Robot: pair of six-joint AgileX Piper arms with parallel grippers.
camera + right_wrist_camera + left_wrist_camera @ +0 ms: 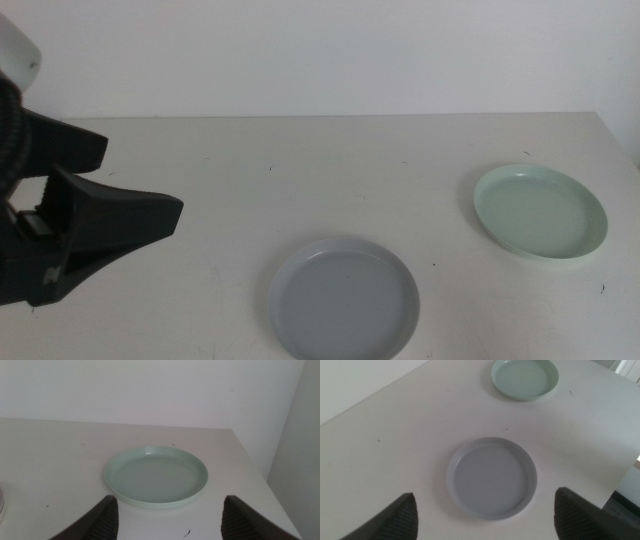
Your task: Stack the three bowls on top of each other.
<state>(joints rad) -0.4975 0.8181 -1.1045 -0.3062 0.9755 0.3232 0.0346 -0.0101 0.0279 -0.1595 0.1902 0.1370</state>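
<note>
While both grippers hang above the table, nothing is gripped by either.

Table [300,170]: white, lightly speckled with small dark marks; a pale wall is seen behind it.

Grey-blue bowl [344,298]: set flat on the table near its front edge, about midway across in the middle view; upright, with nothing seen inside. In the left wrist view it is framed between that gripper's two jaws, below them and untouched.

Mint green bowl [541,213]: set flat toward the right side of the table, farther back than the grey-blue bowl and well apart from it; nothing is seen inside. In the right wrist view it is seen ahead of and between the right jaws, not touched.

White bowl: not found in any view.

Left gripper [485,515]: seen large at the left edge of the middle view, raised over the table; jaws spread wide, narrower than the grey-blue bowl beneath, and nothing is held.

Right gripper [167,515]: not seen in the middle view; jaws spread wide, nothing held, the mint green bowl lying just beyond them.
</note>
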